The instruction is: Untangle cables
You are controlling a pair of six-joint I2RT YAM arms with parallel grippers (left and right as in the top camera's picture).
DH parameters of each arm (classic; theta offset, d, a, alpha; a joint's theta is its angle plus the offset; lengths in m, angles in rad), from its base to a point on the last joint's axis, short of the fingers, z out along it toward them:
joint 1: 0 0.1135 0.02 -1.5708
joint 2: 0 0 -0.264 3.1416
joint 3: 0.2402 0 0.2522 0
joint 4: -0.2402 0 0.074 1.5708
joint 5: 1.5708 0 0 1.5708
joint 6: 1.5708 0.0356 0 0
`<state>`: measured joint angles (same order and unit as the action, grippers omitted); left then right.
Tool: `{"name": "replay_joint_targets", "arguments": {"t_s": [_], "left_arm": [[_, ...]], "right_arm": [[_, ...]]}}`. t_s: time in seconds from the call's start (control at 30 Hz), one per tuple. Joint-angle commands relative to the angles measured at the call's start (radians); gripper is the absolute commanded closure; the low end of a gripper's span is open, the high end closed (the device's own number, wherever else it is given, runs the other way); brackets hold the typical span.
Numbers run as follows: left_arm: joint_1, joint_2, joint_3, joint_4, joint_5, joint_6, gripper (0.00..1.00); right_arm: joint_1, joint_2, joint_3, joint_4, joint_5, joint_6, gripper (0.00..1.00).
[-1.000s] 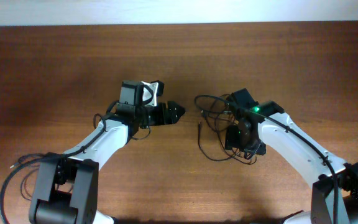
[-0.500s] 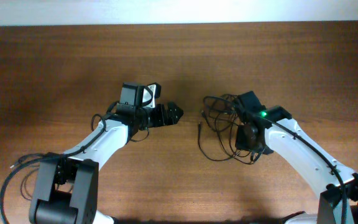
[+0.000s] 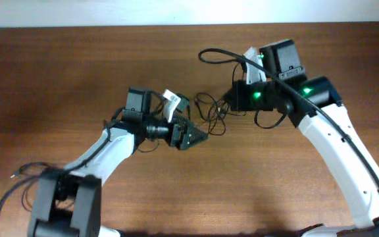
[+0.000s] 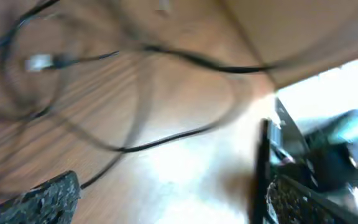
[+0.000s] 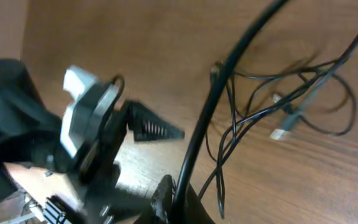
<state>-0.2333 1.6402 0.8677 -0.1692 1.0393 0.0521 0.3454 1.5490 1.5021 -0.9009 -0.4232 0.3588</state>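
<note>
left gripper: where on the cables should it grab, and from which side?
Probably the loose loops of the cables farthest from the right gripper, which is shut on their other end. Come from the left arm's side: the left gripper is open beside those loops, and the strands there spread apart, so one can be singled out.

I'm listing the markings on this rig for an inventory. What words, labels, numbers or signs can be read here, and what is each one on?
No text can be read in any view.
white tag on the left wrist: any print is too small to read.
white tag on the right wrist: any print is too small to read.
Both wrist views are blurred and show no lettering.
</note>
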Motion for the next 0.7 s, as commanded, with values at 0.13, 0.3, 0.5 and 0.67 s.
{"name": "replay_joint_targets", "arguments": {"t_s": [0.13,0.3,0.5,0.67], "left_arm": [[-0.172,-0.55,0.0,-0.175,-0.412,0.18,0.04],[-0.447,-0.365,0.0,0.06,-0.954,-0.012,0.24],[-0.447,-0.134,0.0,0.288,-0.959,-0.064,0.75],[-0.425,-0.143,0.0,0.289,-0.977,-0.176,1.0]], "right_arm": [[-0.005,-0.003,0.015,-0.03,-0.011,0.027,0.96],[-0.006,-0.004,0.015,-0.027,-0.108,0.027,0.96],[-0.008,-0.004,0.021,-0.027,-0.108,0.026,0.96],[-0.228,-0.004,0.023,-0.053,-0.104,0.011,0.89]]}}
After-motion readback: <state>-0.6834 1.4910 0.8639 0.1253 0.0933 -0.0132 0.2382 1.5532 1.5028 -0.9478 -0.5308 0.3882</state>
